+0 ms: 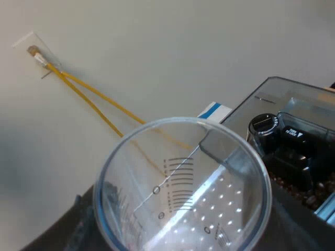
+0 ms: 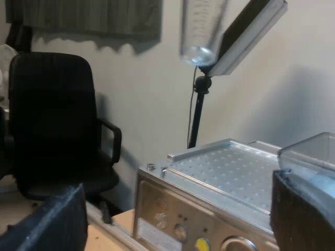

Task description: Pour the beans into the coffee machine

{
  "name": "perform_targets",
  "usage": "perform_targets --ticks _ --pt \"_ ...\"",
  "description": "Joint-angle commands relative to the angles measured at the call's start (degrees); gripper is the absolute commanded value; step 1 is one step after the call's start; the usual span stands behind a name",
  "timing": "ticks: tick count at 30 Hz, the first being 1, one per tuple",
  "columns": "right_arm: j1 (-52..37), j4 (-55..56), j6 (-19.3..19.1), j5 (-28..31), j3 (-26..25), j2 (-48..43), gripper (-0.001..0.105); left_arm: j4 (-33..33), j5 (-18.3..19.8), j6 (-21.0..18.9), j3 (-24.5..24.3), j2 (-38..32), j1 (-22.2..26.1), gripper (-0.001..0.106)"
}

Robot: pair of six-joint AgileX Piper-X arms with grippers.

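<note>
My left gripper (image 1: 157, 201) is squeezing the measuring glass (image 1: 183, 157). The glass is standing nearly upright, high over the machine (image 2: 220, 172), and it is looking empty. The hopper (image 1: 293, 104), with beans (image 1: 314, 196) inside, is sitting just beside its mouth. My right gripper (image 2: 175, 222) is hanging by the machine, fingers wide apart.

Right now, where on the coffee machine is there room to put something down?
The dimpled metal top is bare, from the front edge above the knobs to the bean hopper. The hopper end is crowded: a black knob and beans sit inside, and the measuring glass hangs in the air nearby, over the top.
</note>
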Motion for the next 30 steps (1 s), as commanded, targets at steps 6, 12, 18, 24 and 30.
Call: perform_targets --ticks 6,12,18,24,30 --pt "4.6 2.6 -1.0 4.5 -0.9 -0.4 0.073 6.2 4.6 -3.6 -0.3 -5.5 7.3 0.0" --pt "6.5 4.8 3.5 5.3 -0.9 -0.4 0.073 7.9 10.2 -5.6 0.6 -9.0 15.4 0.0" --pt "6.7 11.5 11.6 5.3 -0.9 -0.4 0.073 5.1 12.6 -6.2 11.8 -16.2 21.2 0.0" --pt "6.7 19.1 16.7 3.3 -0.9 -0.4 0.073 -0.2 15.5 -8.9 26.1 -23.9 28.0 0.0" --pt "6.7 23.0 20.4 1.4 -0.9 1.7 0.073 -3.9 19.7 -11.8 37.7 -30.4 34.3 0.0"
